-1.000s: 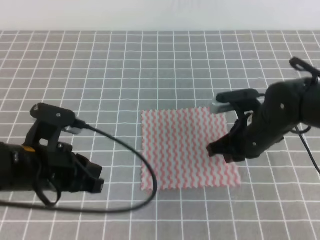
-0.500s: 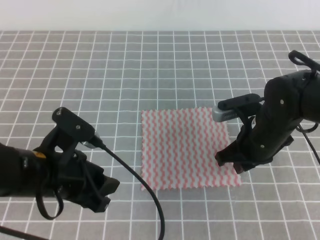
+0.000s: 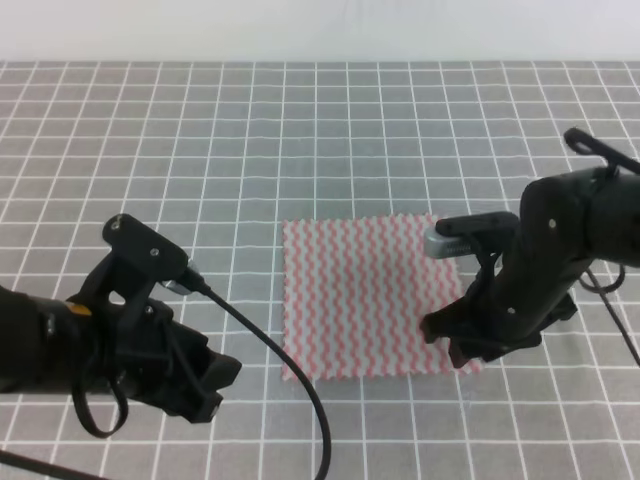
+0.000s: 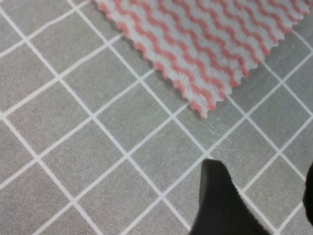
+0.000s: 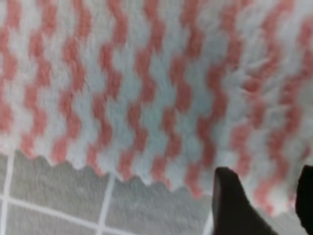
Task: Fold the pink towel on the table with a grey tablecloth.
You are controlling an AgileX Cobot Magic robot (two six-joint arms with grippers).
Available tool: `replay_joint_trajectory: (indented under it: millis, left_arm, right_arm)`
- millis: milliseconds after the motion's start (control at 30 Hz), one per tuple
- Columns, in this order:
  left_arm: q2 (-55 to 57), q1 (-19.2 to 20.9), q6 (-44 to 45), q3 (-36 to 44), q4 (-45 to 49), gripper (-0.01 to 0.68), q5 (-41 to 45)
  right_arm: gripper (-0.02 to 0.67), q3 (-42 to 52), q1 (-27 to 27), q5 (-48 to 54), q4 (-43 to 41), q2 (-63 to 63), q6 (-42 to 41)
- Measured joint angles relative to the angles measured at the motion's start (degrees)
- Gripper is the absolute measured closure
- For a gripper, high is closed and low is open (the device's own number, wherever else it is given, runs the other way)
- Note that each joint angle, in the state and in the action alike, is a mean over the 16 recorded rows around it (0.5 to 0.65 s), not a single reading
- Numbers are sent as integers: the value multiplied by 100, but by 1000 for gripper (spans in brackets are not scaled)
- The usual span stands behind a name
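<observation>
The pink towel [image 3: 368,297] is spread flat on the grey tablecloth [image 3: 300,140], its near right corner straddled by the lowered right gripper [image 3: 458,345] (jaws parted, nothing held), while the left gripper [image 3: 205,385] is poised beside it, likewise parted.

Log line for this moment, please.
pink-and-white zigzag towel: flat, unfolded | left gripper: jaws open, off towel | right gripper: jaws open over near-right corner
</observation>
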Motion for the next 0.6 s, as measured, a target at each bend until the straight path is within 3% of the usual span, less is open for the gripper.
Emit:
replay_joint_trajectory:
  millis: [367,600]
  left_arm:
    - [0,0,-2,0,-38,337,30]
    - [-11,-2,-4,0,-54,336,43]
  right_arm:
    - [417,16,-2,-120,41,133,15]
    - [392,11,-2,-41,-166,91,145]
